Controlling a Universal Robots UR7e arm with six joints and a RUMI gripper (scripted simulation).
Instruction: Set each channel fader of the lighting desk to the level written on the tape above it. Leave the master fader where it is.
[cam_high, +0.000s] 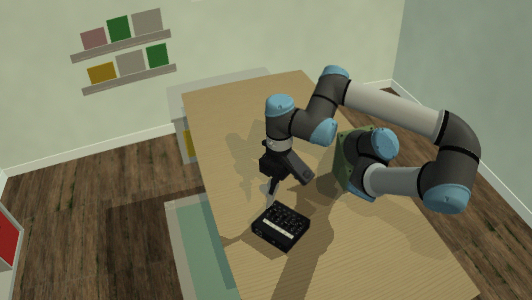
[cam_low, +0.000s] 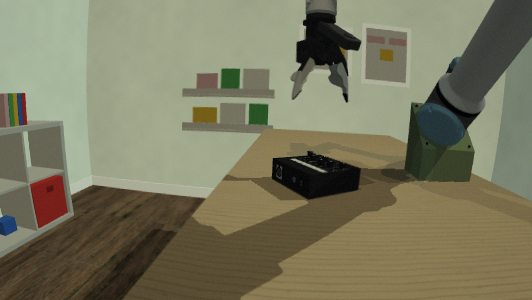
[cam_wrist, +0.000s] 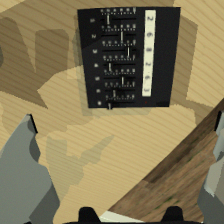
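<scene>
The black lighting desk (cam_high: 280, 226) lies on the wooden table near its left edge. It also shows in the exterior view (cam_low: 316, 175) and in the wrist view (cam_wrist: 127, 55). In the wrist view it has several fader tracks with small caps at different positions, and a white tape strip (cam_wrist: 148, 52) with digits along its right side. My gripper (cam_low: 320, 86) is open and empty, well above the desk and touching nothing. It also shows in the top view (cam_high: 271, 195). Its two grey fingers frame the wrist view's lower corners.
The green robot base block (cam_low: 439, 145) stands on the table behind and to the right of the desk. The table's left edge (cam_low: 220, 200) runs close to the desk, with wooden floor beyond. A white shelf unit (cam_low: 30, 175) stands far left.
</scene>
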